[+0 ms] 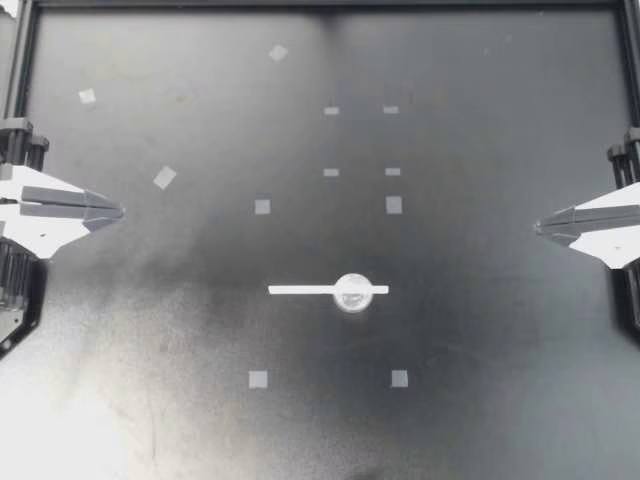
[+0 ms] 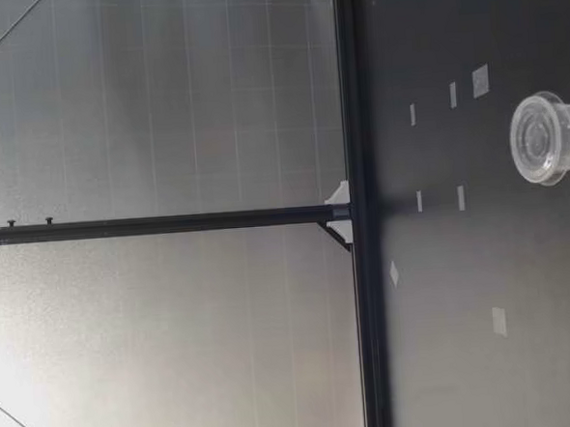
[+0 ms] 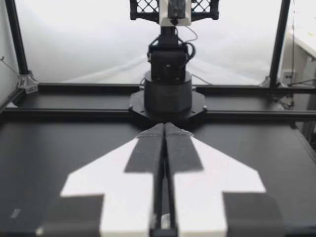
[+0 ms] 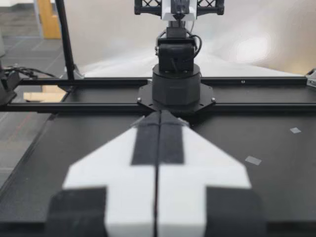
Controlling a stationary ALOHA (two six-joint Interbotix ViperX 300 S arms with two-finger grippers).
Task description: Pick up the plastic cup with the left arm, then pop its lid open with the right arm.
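The left gripper (image 1: 118,212) is seen at the table's (image 1: 480,420) 9 o'clock edge and the right gripper (image 1: 540,227) at its 3 o'clock edge. Each has its fingers pressed together and nothing is held. The cup (image 1: 353,292) is set well apart from both, just to the 6 o'clock side of the middle, on the 3 o'clock end of a white strip (image 1: 300,290). It is small and clear and is judged to be light. If it were met by closed fingers it could be pushed off the strip or tipped. Its clear wall could also be misjudged against the dark top, where glare is spread toward 7 o'clock. The table is matt black, dotted with pale tape squares (image 1: 262,207) and bordered by a black frame (image 2: 361,267). Pale sheeting (image 2: 162,105) is seen beyond.
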